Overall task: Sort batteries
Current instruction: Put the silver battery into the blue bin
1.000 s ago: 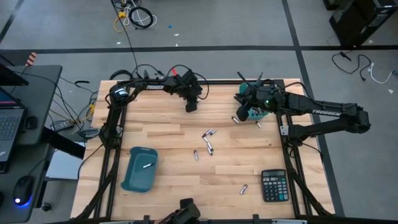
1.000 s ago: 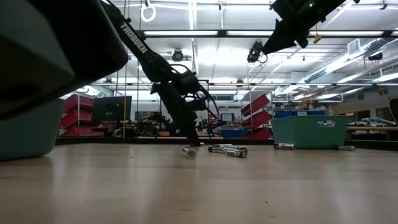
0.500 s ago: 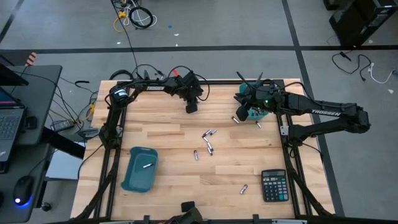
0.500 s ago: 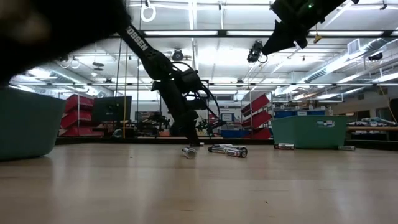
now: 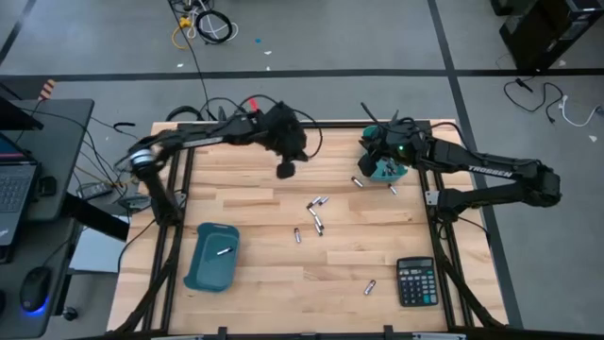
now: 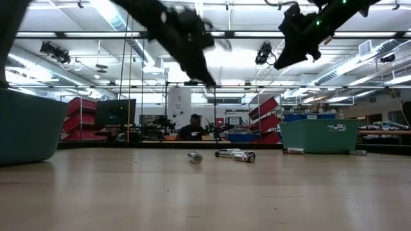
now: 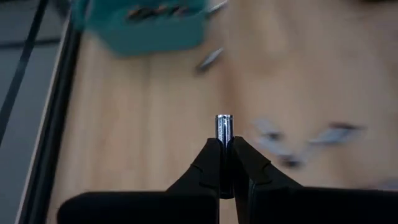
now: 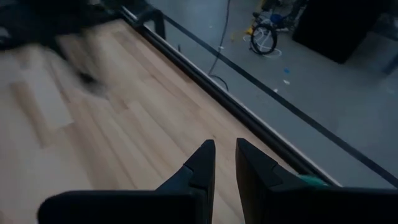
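The left tool is clamped on a single silver battery, which sticks out past its fingertips, held lifted above the wooden counter. Well beyond the tool sits a teal bin already holding a few cells, with the right tool poised above it, its fingers a little apart and nothing between them. Below and off to the side of the left tool lies a loose cluster of batteries on the counter. A second teal tray, with one cell in it, sits toward the near edge, away from both tools. As I read it, the step in hand is carrying this cell to whichever bin suits its size. To do that well, the grip should stay firm since only the battery's lower end is pinched, the carry should be high enough to pass over the bin wall, and the release should come only once the tool is squarely over the bin's opening, keeping clear of the right arm.
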Motion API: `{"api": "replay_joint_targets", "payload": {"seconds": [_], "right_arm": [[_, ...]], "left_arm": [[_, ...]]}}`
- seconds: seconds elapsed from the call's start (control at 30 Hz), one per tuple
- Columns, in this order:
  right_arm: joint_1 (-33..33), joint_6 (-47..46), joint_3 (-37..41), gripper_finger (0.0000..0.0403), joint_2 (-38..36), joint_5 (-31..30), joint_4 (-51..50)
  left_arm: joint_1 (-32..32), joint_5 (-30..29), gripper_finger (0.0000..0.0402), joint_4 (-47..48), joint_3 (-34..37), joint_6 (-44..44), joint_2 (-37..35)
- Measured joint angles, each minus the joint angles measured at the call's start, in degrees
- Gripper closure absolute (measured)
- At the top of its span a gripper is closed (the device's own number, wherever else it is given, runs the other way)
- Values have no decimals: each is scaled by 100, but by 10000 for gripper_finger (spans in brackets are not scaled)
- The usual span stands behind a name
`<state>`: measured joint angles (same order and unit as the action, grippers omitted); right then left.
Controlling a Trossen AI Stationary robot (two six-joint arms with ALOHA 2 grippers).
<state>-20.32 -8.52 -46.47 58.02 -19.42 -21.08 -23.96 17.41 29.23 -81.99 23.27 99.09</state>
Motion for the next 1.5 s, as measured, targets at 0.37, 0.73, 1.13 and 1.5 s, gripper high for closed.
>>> {"api": "replay_joint_targets", "payload": {"seconds": [0.37, 0.73, 1.13, 1.5], "right_arm": [[-146, -204, 406, 353, 0, 638, 561], [217, -216, 406, 353, 0, 758, 939], [774, -350, 406, 353, 0, 769, 1188], [985, -343, 406, 353, 0, 768, 1244]], "left_arm": [[2190, -833, 394, 2579, 156, -1979, -2088], [4428, -1212, 394, 4528, 1002, -6044, -2329], [5457, -1001, 377, 4281, 2083, -6551, -2332], [5554, -1577, 329, 4114, 2410, -6798, -2335]]}}
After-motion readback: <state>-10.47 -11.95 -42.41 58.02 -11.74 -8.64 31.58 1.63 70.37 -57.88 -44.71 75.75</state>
